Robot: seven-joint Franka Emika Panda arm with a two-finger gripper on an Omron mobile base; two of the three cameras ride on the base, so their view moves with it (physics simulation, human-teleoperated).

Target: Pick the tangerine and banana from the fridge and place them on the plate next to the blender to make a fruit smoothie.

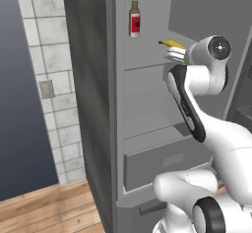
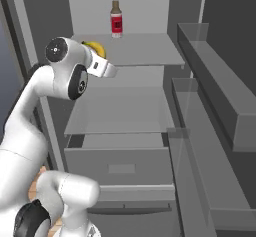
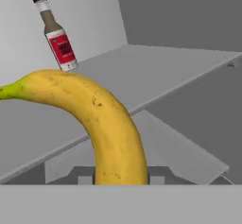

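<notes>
Red label on bottle [image 3: 56,34] unreadable. Hand [image 3: 118,178] closed around banana [image 3: 101,124]; long axis curves away, green tip leftward toward bottle, in fridge [image 2: 150,51].

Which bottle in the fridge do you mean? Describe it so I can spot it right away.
Look into the open fridge and go to its top shelf. Near the back wall stands a small upright bottle, just beyond the banana the gripper holds. It is brownish with a black cap and red label, the one item standing on that shelf.
</notes>
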